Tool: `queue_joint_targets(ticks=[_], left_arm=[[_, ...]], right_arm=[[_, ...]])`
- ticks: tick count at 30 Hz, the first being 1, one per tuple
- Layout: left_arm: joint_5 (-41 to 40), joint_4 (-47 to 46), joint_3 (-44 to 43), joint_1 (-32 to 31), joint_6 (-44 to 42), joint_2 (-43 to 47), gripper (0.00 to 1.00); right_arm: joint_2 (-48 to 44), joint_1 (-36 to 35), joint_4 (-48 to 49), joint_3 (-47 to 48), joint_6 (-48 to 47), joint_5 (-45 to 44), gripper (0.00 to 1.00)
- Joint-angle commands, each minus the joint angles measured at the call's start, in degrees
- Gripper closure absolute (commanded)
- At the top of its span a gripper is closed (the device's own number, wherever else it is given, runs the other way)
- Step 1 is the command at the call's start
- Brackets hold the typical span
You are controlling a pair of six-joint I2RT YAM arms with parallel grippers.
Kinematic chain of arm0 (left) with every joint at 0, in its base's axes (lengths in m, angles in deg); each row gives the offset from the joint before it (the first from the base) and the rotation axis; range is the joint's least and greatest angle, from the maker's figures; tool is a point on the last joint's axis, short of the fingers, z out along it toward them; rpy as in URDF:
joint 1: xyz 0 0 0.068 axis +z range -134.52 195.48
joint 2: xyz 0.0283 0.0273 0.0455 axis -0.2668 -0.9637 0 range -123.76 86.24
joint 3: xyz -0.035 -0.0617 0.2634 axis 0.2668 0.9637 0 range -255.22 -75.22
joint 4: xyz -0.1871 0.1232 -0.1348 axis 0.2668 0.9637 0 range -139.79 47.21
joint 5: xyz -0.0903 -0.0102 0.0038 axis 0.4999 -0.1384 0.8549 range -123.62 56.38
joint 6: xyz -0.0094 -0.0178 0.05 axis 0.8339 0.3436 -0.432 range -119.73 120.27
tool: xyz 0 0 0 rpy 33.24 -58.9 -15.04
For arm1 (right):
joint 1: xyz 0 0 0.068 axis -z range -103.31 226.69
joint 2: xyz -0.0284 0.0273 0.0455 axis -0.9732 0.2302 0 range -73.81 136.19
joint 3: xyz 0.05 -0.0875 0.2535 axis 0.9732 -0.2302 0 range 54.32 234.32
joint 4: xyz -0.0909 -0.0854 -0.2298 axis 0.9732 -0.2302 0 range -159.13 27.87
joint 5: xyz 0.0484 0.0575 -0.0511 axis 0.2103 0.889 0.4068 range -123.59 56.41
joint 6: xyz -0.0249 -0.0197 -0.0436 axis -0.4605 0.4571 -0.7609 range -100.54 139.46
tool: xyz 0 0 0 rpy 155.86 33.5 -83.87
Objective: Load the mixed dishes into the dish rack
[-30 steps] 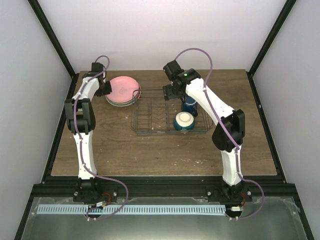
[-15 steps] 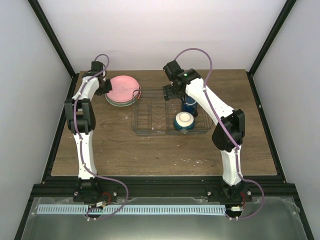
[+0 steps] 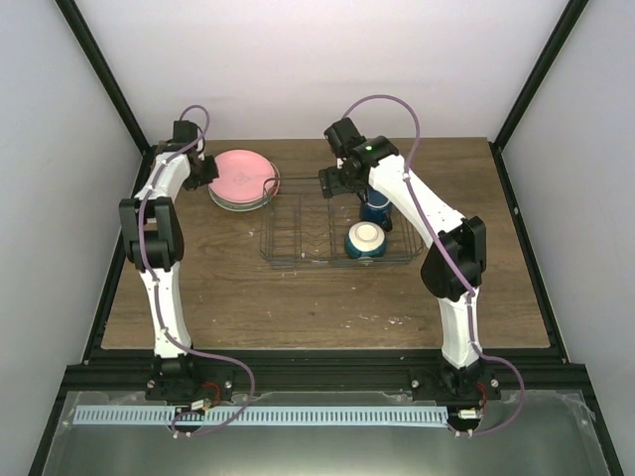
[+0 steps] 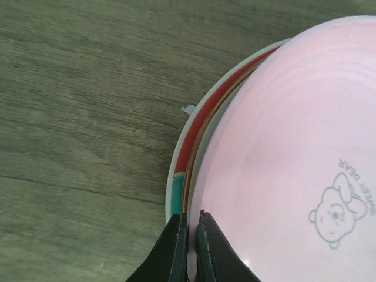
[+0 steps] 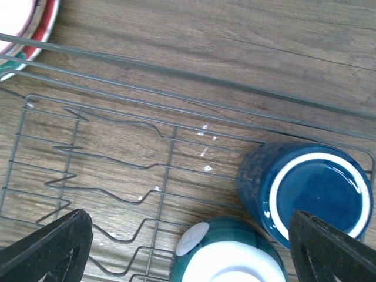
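Where the left gripper (image 4: 190, 216) meets the plate stack, its two dark fingers (image 4: 176, 247) are pressed almost together, only a thin slit between them, nipping the left rim of the pink plate (image 4: 282, 147).

- Pink plate: left side being lifted, face up, topmost of the stack; a small bear print shows at its right side in the left wrist view. Being round, it has no long axis to note.
- Under it, the rim of the teal-and-red patterned plate (image 4: 189, 147) sticks out on the left. The layers below that cannot be separated.
- Stack position (top view): far-left part of the wooden table (image 3: 298, 297), just beside the far-left corner of the dish rack (image 3: 298, 238).
- Right gripper (image 5: 188, 217): fingers spread wide, holding nothing, touching nothing, hanging over the far edge of the rack.
- Dish rack: long axis runs left to right across the table; divider prongs fill its left half.
- Dark blue mug (image 5: 317, 194): stands on end in the rack's right half, at the far side. Mouth or base up: cannot tell.
- Cream bowl (image 3: 365, 240): just nearer than the mug, opening down.
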Motion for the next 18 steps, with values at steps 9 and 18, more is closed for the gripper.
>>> queue_joint_targets(ticks=[9,18], left_arm=[[4.82,-7.87,5.48,1.65,2.05,12.6,1.0],[13.15,-16.92,11.11,1.52,4.55,20.41,1.0]], right_arm=[[-1.22,1.44,12.62,-0.53,-2.07,15.45,0.05],[-2.19,4.04,22.63,-4.91,1.03,31.83,0.0]])
